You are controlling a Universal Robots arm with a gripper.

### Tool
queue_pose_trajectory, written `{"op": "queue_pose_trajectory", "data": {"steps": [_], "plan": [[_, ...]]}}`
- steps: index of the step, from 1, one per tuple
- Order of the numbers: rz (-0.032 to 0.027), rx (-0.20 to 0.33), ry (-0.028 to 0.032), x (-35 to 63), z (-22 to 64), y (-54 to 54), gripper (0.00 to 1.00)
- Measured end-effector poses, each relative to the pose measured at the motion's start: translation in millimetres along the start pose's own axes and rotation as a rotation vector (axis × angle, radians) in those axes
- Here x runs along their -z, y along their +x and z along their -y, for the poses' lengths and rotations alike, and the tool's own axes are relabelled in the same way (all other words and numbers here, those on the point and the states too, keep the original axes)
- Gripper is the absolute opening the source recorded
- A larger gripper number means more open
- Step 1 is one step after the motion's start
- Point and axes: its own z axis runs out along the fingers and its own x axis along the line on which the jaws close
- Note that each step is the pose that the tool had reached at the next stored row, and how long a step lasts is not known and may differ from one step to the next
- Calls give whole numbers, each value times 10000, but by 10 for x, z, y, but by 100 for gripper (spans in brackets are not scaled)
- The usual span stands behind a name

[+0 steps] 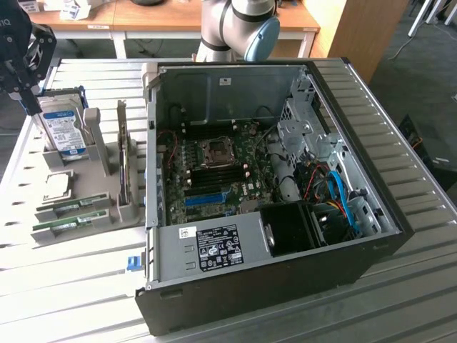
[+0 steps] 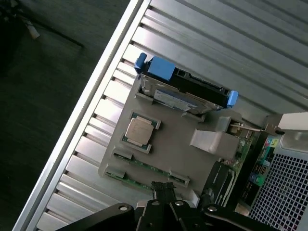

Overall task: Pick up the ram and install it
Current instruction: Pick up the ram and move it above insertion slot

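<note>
A slatted metal table [image 1: 71,275] carries everything. Most of it is taken by an open black computer case [image 1: 285,286] lying on its side, its motherboard [image 1: 214,168] facing up, with a blue slot [image 1: 207,199] along the board's near edge. Behind the case, at the far side, stands the robot arm [image 1: 235,28], grey with a blue joint cap.

At the exterior view's left, just beside the case, sits a grey holder [image 1: 100,204]. In its far part a hard drive [image 1: 63,128] with blue end pieces stands tilted in a cradle. A flat card [image 1: 126,164] stands upright on edge on the holder's right side, next to the case. A square processor chip [image 1: 57,187] lies flat near the holder's middle.

The gripper [image 1: 31,106] hangs at the far left, above the hard drive and clear of it. In the wrist view its fingertips [image 2: 162,186] are pressed together with nothing between them.

The ram [image 1: 71,207] stands on its long edge in a groove in the holder's near part, just near of the processor chip, untouched. A twin green stick [image 1: 64,226] lies parallel just beside it, nearer again; the two look alike
</note>
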Motion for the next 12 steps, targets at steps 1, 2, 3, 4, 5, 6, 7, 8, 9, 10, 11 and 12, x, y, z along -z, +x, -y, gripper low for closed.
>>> {"op": "queue_pose_trajectory", "data": {"steps": [1,2,3,4,5,6,7,8,9,10,11,12], "plan": [[-7,131,-11,0,0,0,11],[-14,271,-22,0,0,0,11],[-21,406,-31,0,0,0,11],[-29,538,-41,0,0,0,11],[-36,671,-52,0,0,0,11],[-43,802,-63,0,0,0,11],[-49,930,-75,0,0,0,11],[-57,1064,-90,1,0,0,11],[-62,1191,-103,0,0,0,11],[-68,1318,-118,0,0,0,11],[-74,1446,-131,0,0,0,11],[-80,1574,-145,0,0,0,11]]}}
